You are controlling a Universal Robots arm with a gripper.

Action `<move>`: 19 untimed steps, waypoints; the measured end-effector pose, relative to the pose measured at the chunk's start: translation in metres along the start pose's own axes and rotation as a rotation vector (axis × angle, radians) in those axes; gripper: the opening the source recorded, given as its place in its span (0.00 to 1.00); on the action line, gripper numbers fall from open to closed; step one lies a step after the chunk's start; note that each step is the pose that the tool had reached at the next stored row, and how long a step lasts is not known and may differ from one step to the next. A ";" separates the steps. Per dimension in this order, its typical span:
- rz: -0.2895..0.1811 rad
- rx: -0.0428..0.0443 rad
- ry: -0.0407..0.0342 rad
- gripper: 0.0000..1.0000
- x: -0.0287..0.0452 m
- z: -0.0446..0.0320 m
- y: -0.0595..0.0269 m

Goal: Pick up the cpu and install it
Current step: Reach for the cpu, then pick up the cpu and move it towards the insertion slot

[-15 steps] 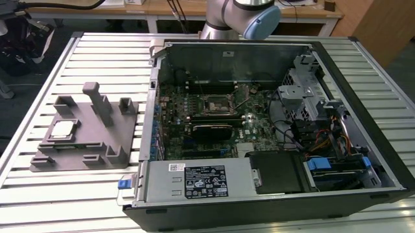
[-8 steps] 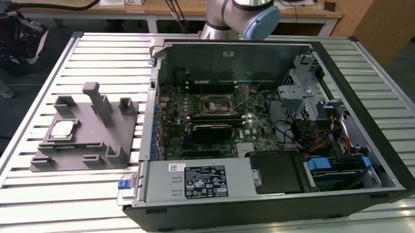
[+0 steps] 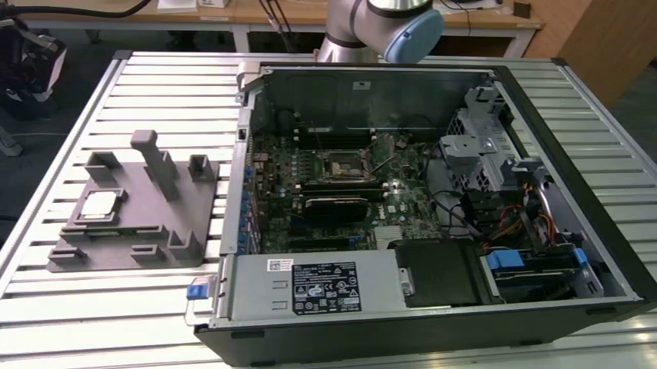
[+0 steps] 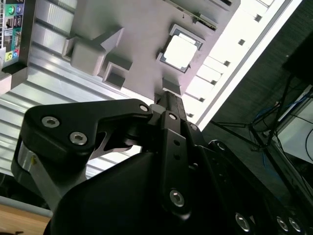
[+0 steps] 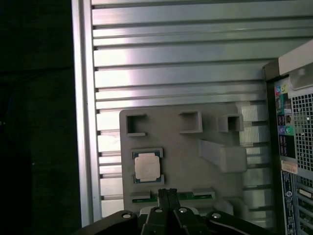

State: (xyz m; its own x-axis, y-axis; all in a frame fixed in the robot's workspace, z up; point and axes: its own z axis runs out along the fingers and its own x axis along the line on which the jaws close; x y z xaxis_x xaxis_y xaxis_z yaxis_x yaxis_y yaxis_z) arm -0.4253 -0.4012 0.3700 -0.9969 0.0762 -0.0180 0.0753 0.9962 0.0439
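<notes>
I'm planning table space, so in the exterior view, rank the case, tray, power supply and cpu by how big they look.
1. case
2. tray
3. power supply, nearer the camera, so unsure against tray
4. cpu

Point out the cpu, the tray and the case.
cpu (image 5: 147, 166), first wrist view, middle of its metal top.
tray (image 5: 183, 164), first wrist view, bare flat base beside the cpu.
case (image 3: 390, 96), exterior view, inside of its wall.

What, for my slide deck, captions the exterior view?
Chip resting in grey tray beside the open computer case on a slatted table.
</notes>
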 end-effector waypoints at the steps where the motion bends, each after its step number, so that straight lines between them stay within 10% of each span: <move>1: 0.000 0.0000 0.0000 0.11 0.0012 0.0001 -0.0001; 19: 0.000 0.0003 0.0035 0.11 0.0179 0.0071 -0.0016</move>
State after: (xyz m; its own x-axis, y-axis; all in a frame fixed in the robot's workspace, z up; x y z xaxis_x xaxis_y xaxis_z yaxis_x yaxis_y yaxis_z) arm -0.4431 -0.4012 0.3625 -0.9970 0.0762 -0.0144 0.0755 0.9962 0.0436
